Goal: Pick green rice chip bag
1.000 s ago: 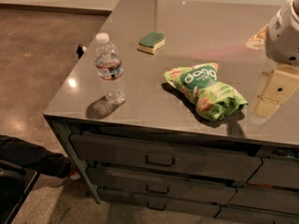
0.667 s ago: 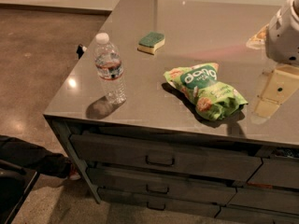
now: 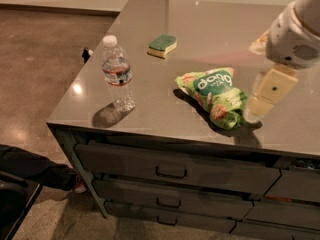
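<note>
**Chip bag lies just left of the gripper, near the table's front edge**

The green rice chip bag [image 3: 215,96], a glossy light-green pouch with a dark-green oval logo in white letters and orange-tan chip pictures, lies flat and crumpled on the grey metal table top [image 3: 210,29]. It sits towards the front right, running diagonally, its logo end further back and its other end close to the front edge.

The cream-coloured, blocky gripper [image 3: 261,105] hangs from the white arm housing [image 3: 292,39] at the right of the view. It is just beside the bag's right end, well above the surface, and its shadow falls on the table next to the bag. Whether it touches the bag cannot be told, but it is spread wide open.

Well to the left, a clear plastic water bottle with a white cap [image 3: 118,73] stands upright. Behind it, a yellow sponge with a green top [image 3: 162,45] lies apart from both. Grey drawers with handles [image 3: 171,172] fill the front below the top.
</note>
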Controlling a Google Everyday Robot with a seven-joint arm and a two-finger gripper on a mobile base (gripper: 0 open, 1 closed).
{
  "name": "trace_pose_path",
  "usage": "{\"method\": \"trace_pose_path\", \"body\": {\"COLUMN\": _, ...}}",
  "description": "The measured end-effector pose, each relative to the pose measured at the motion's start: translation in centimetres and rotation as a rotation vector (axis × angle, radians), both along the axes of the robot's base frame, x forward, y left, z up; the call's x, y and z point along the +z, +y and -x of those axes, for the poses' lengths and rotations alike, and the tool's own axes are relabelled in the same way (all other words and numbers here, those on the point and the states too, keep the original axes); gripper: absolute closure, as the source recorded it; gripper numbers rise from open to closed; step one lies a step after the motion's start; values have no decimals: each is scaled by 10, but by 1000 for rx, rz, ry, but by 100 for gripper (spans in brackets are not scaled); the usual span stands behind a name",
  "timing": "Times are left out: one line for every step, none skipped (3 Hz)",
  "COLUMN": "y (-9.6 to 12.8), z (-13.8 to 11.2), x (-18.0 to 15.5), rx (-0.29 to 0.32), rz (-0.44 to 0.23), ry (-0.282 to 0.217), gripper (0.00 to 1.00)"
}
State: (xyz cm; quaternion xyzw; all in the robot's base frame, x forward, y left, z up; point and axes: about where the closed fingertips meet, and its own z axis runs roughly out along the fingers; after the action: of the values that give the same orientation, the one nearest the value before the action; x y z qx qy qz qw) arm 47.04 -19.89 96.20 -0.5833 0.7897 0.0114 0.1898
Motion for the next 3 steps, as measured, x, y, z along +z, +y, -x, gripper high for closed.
{"method": "trace_pose_path", "body": {"y": 7, "z": -28, "x": -17, "rx": -71, "rz": -44, "ry": 26, "gripper": 0}}
{"method": "trace_pose_path", "body": {"y": 10, "z": -49, "x": -30, "rx": -138, "rz": -69, "ry": 56, "gripper": 0}}
{"method": "trace_pose_path", "body": {"y": 9, "z": -63, "x": -40, "rx": -217, "rz": -82, "ry": 96, "gripper": 0}}
